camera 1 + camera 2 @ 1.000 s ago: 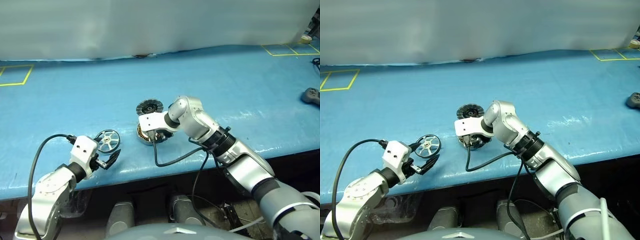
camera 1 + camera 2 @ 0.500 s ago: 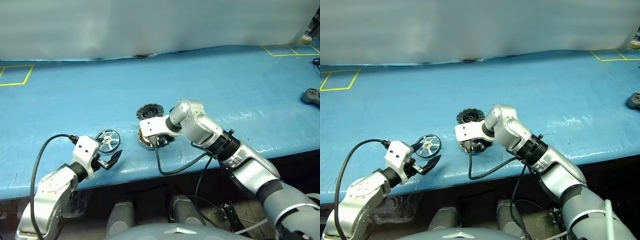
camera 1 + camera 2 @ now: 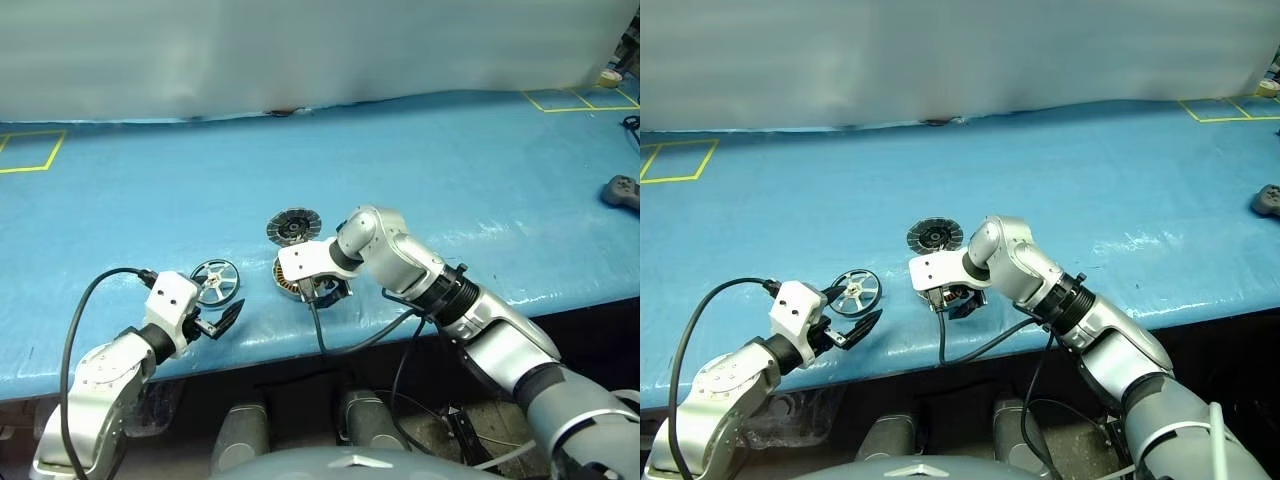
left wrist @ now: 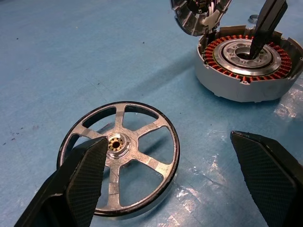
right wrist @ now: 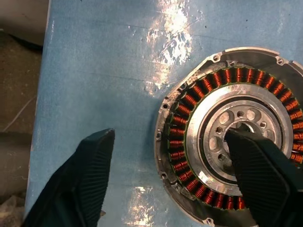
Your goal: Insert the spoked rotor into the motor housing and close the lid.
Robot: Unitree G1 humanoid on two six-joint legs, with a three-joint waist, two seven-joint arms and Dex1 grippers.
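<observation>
The spoked rotor (image 4: 118, 177) lies flat on the blue table (image 3: 450, 170), near its front edge. My left gripper (image 4: 177, 189) is open just short of the rotor, which lies toward one finger; it also shows from above (image 3: 224, 318). The motor housing (image 5: 189, 101) sits to the right (image 3: 286, 280), its copper windings facing up. Its joined lid (image 3: 290, 227) stands tilted open at the far side, ribbed face showing. My right gripper (image 5: 175, 184) points down over the housing and is open: one finger is over the central hub, the other outside the rim.
A black cable (image 3: 345, 335) loops from my right wrist over the table's front edge. Yellow tape squares (image 3: 30, 150) mark the far left and far right (image 3: 580, 98) corners. A dark handheld device (image 3: 622, 190) lies at the right edge.
My right gripper's fingers have spread wider over the housing. The housing and its lid have shifted slightly toward the front edge. The left arm and the rotor have stayed put.
</observation>
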